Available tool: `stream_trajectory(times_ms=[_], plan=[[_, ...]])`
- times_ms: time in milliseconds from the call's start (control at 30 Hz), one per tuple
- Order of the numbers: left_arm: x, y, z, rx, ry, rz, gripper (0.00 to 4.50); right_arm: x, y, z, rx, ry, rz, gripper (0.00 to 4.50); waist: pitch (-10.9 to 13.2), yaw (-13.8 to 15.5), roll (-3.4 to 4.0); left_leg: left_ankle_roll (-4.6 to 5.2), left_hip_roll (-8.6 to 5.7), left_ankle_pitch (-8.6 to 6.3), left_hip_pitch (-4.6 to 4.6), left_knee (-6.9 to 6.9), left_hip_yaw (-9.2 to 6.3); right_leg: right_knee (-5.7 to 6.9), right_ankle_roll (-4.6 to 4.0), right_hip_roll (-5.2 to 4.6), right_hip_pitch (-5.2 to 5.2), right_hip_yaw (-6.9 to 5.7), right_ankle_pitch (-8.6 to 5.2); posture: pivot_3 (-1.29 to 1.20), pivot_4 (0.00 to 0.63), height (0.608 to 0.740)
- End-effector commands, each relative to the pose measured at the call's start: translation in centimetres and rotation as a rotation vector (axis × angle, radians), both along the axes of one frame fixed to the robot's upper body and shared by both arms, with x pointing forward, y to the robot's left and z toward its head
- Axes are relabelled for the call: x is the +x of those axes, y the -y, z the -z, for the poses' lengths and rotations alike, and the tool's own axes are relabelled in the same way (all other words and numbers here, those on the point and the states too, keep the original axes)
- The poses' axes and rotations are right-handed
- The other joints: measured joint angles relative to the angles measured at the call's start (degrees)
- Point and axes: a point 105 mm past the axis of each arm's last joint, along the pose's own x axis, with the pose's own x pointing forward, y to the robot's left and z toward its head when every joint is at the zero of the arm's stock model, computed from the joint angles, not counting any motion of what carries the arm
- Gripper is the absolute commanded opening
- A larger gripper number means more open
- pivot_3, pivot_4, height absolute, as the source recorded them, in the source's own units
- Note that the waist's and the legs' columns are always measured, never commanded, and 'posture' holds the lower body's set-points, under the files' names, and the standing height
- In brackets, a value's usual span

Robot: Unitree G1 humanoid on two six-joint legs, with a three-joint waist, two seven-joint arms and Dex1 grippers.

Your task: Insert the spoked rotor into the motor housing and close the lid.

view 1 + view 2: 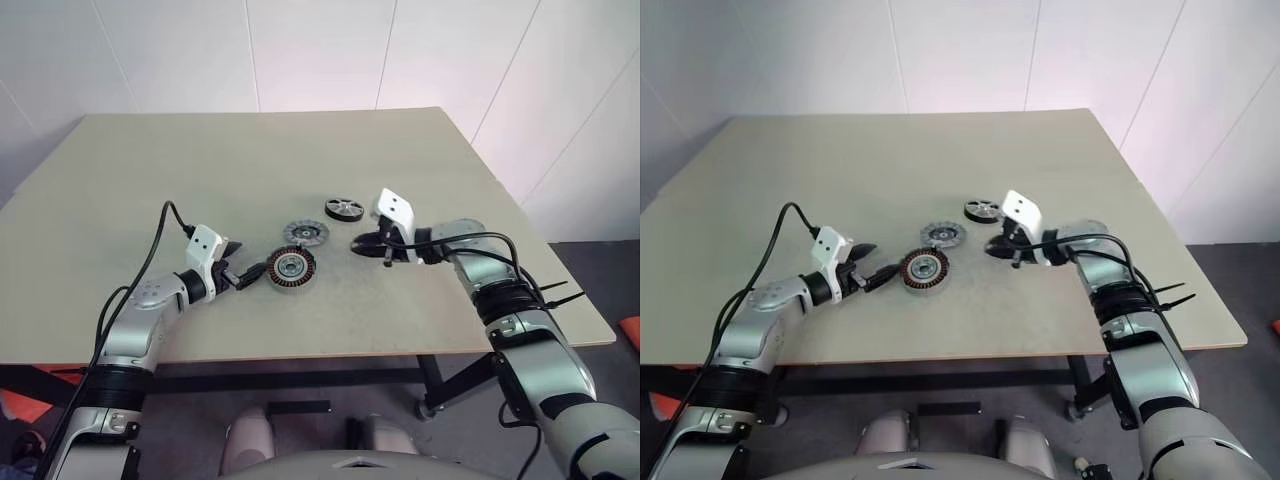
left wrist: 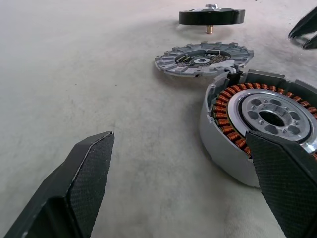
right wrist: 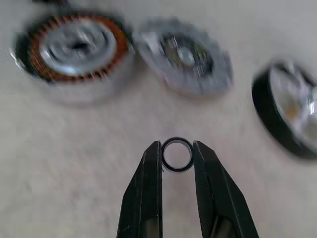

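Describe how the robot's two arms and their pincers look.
Both arms have silver-grey shells with black joint bands. Each wrist carries a white angular camera block, and a black cable loops along each forearm. The left pincer and right pincer each have two tapered black fingers; their inner pads show a fine cross-hatched texture.

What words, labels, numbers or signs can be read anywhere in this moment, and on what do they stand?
None can be read.
The motor housing, the lid and the spoked rotor show no legible marking.
The small ring pinched in the right gripper is plain.
The left gripper, its fingers wide apart by the housing, and the table bear no print.
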Motion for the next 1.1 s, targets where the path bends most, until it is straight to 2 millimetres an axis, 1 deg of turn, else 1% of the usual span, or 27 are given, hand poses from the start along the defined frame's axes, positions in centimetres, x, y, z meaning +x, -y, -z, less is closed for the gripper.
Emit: stream_trajectory(times_ms=[33,100,167,300,433,500,633,800,1100], plan=[[0.6,-0.1,-1.4,0.007,0.055,-0.001,4.5,-1.6,-3.8,-2.9,0.048,0.077,-0.122,0.59,0.0,0.1,0.0,0.0,0.0,0.0,-0.08,0.0,0.0,0.0,-0.01,0.0,-0.09,-0.01,0.0,0.0,0.0,0.74],[0.6,-0.2,-1.4,0.007,0.055,-0.004,4.5,-2.5,-6.1,-3.1,0.077,0.061,-0.164,0.59,0.0,0.2,0.0,0.0,0.0,0.0,-0.09,-0.01,0.01,-0.01,-0.01,0.0,-0.09,-0.01,-0.01,0.0,0.0,0.74],[0.7,-0.2,-1.4,0.009,0.055,-0.006,4.5,-2.9,-7.7,-2.8,0.093,0.031,-0.177,0.59,0.0,0.1,0.0,-0.02,0.0,0.01,-0.06,-0.01,0.0,-0.01,-0.01,-0.01,-0.07,0.0,-0.01,0.0,0.0,0.74],[0.7,-0.5,-1.5,0.01,0.059,-0.017,4.5,-2.6,-9.3,-1.1,0.058,-0.006,-0.15,0.59,0.0,0.3,0.0,-0.12,-0.01,0.06,-0.03,-0.01,-0.03,0.02,-0.01,-0.02,-0.02,0.0,-0.01,0.0,0.0,0.74],[0.4,-0.7,-1.4,0.012,0.058,-0.024,4.5,-1.8,-9.6,-0.2,0.035,-0.018,-0.115,0.59,0.0,0.6,0.0,-0.15,-0.03,0.08,0.0,-0.01,-0.05,0.01,0.0,-0.03,0.02,0.02,-0.01,0.0,0.0,0.74],[0.4,-0.8,-1.4,0.012,0.059,-0.028,4.5,-1.4,-9.6,0.0,0.037,-0.029,-0.097,0.59,0.0,0.6,0.0,-0.17,-0.02,0.09,0.0,-0.03,-0.05,0.02,0.0,-0.02,0.0,0.02,-0.01,0.0,0.0,0.74],[0.4,-0.9,-1.5,0.014,0.062,-0.035,4.5,-0.8,-8.9,0.7,0.012,-0.041,-0.078,0.59,0.0,0.7,0.0,-0.23,0.0,0.12,0.0,-0.13,-0.04,0.01,-0.01,0.01,-0.04,0.01,-0.01,0.0,0.0,0.74],[0.4,-1.1,-1.5,0.016,0.065,-0.042,4.5,-1.0,-8.7,0.9,0.011,-0.042,-0.086,0.59,0.0,0.8,-0.01,-0.24,-0.01,0.13,0.0,-0.15,-0.03,0.0,-0.01,0.0,-0.04,0.01,-0.01,0.0,0.0,0.74],[0.4,-0.8,-1.3,0.02,0.062,-0.039,4.5,-2.0,-9.5,0.3,0.029,-0.034,-0.115,0.59,0.0,0.8,-0.01,-0.27,-0.01,0.15,0.03,-0.15,-0.04,0.02,-0.01,0.01,-0.02,0.01,-0.01,0.0,0.0,0.74]])
